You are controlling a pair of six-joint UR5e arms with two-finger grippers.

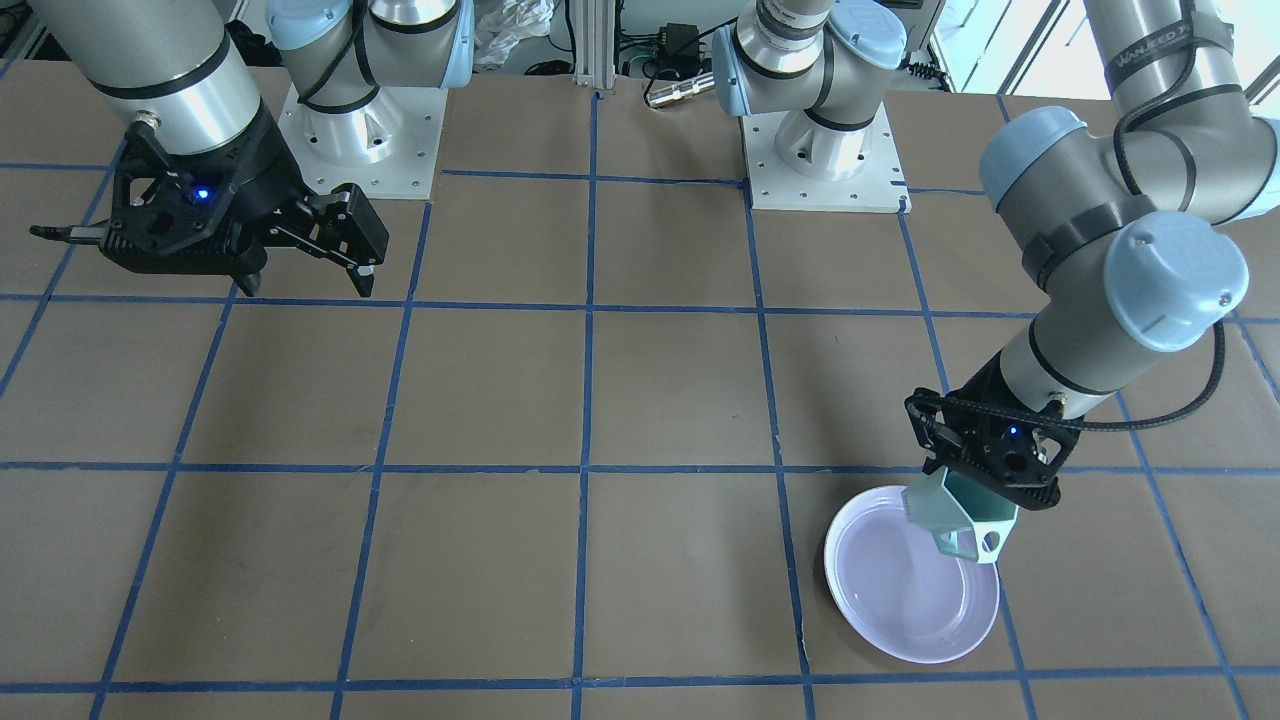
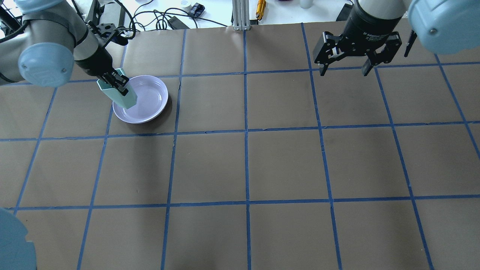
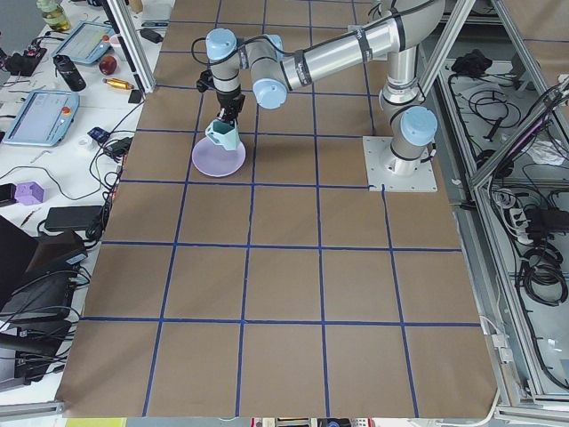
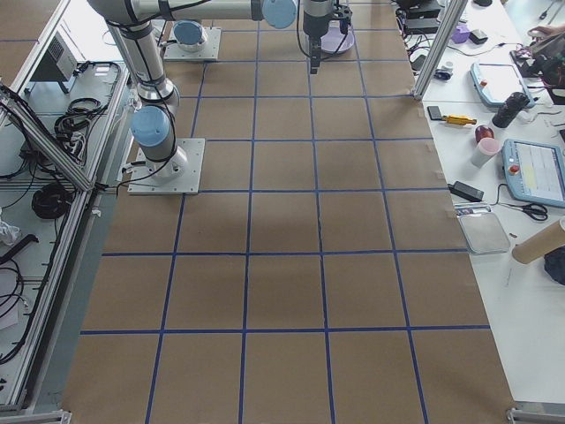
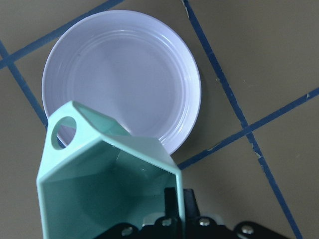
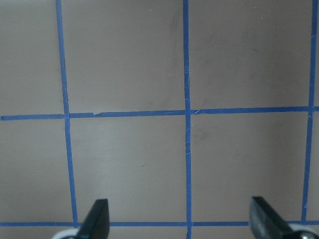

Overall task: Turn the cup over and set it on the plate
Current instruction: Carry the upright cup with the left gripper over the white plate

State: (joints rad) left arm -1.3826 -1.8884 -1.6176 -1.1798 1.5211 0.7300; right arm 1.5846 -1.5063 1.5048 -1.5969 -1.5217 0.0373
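The small pale mint-green faceted mug (image 2: 126,98) hangs tilted over the robot's-left rim of the round glossy lavender plate (image 2: 152,100). It is clamped by the left end effector (image 2: 120,87). In the left wrist view one black finger (image 5: 171,200) sits inside the mug's open mouth and another outside, pinching a wall at the rim. The mouth faces that camera, and the angular loop handle points toward the plate. The mug's base hangs clear above the plate.

The plate lies flat on the brown paper-covered bench (image 2: 285,165), inside one square of the blue tape grid and close to that square's corner. Toward the robot's right, several grid squares lie between the plate and the right end effector (image 2: 343,71), which hovers well apart from it, fingers spread wide with only bench between them. Cables, a power brick and a brass-coloured cylinder crowd the strip just beyond the bench's far edge.

A line of white print runs across the black collar above the right end effector; it seems to begin "2F Adaptive", the rest too small to read. Raised letters on the left arm's strap in the front-facing view are only partly legible.

In the front-facing view the left fingertips are hidden behind their mount and the mug. In the right-side view the near arm covers most of the plate, leaving a lavender sliver.
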